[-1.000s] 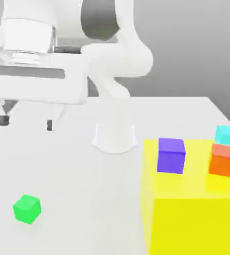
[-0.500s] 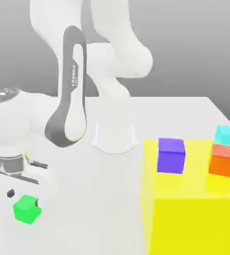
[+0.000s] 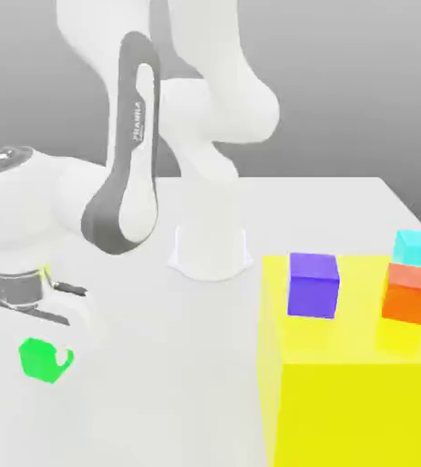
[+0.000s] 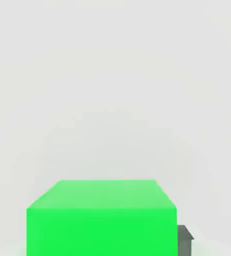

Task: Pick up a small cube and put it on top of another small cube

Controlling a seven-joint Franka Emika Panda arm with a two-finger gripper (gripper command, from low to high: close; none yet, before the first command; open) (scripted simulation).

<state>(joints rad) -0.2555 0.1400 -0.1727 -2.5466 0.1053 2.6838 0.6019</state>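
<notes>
White arm bent low over the tabletop (image 3: 141,401), gripper (image 3: 43,358) clamped on the small green cube (image 3: 37,358), purple cube (image 3: 313,284) and orange cube (image 3: 407,293) well apart from it on a yellow block (image 3: 360,401)

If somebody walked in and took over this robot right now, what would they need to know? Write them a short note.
Gripper: just above the table on the exterior view's left, fingers closed against the green cube; in the hand view a dark fingertip sits against the cube's side.
Cubes: the purple cube and orange cube stand apart on the yellow block; a cyan cube lies on it too.
Done: green cube reached and gripped.
Left: lift it higher, carry it across, set it on top of another cube, let go.
</notes>
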